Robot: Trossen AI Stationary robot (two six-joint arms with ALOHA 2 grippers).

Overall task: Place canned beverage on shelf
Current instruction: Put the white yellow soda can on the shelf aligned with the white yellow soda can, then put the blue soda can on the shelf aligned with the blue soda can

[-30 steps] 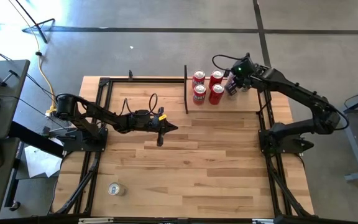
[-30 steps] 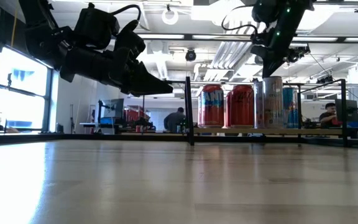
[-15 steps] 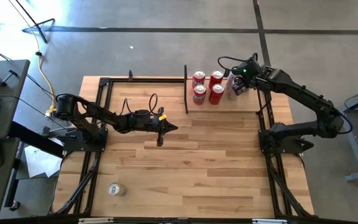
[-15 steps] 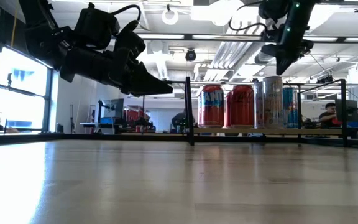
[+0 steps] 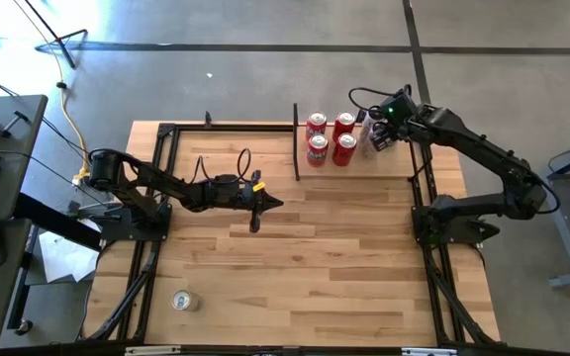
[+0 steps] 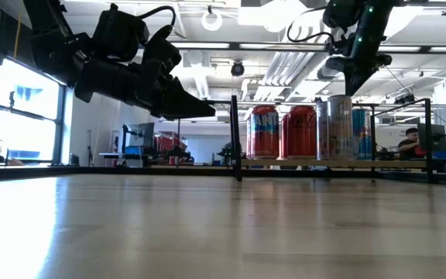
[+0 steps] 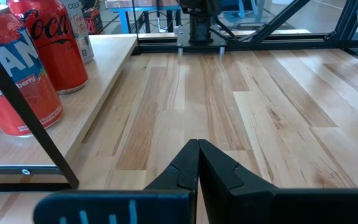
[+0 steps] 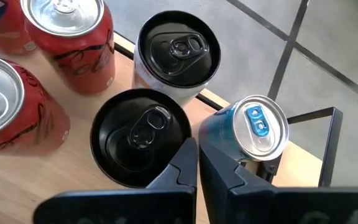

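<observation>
Several cans stand upright on the pale shelf (image 5: 389, 166) at the table's far right: red cans (image 5: 331, 136) and, beside them, two black-topped cans (image 8: 140, 135) and a blue can (image 8: 248, 132). My right gripper (image 8: 197, 163) hangs shut just above the black-topped and blue cans, pointing down at a slant and touching none; in the low view it (image 6: 355, 84) stands over a silver-sided can (image 6: 339, 128). My left gripper (image 5: 267, 205) is shut and empty above the table's middle. One more can (image 5: 181, 300) stands near the table's near left corner.
Thin black posts (image 5: 296, 141) edge the shelf on its left side. Black frame rails (image 5: 151, 237) run along the table's left and right sides. Bare planks (image 5: 315, 257) stretch between the arms. A person (image 6: 410, 143) sits in the room beyond.
My right gripper has drifted a little toward the table's right edge above the cans, turning somewhat. It has stayed shut. The cans have not moved.
</observation>
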